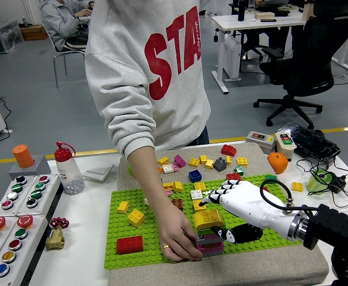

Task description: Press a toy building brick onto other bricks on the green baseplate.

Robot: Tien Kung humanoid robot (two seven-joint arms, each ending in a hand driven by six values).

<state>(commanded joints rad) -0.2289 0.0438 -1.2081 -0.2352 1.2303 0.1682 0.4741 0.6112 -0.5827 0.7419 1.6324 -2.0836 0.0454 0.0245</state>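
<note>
Right now the right robot hand (221, 217) grips a yellow brick (208, 218) atop the brick stack (210, 243) on the green baseplate (123, 238); a person's hand (177, 235) steadies that stack.

The white table (96, 250) carries a beige mat (221, 275) under the fingers (217, 193); button panels (13, 217) and a bottle (68, 169) stand far from them.

A single head view looks forward and down from high on the robot's side, fairly near the white table (96, 250). Its near edge lies at the bottom; a person stands at the far edge.
</note>
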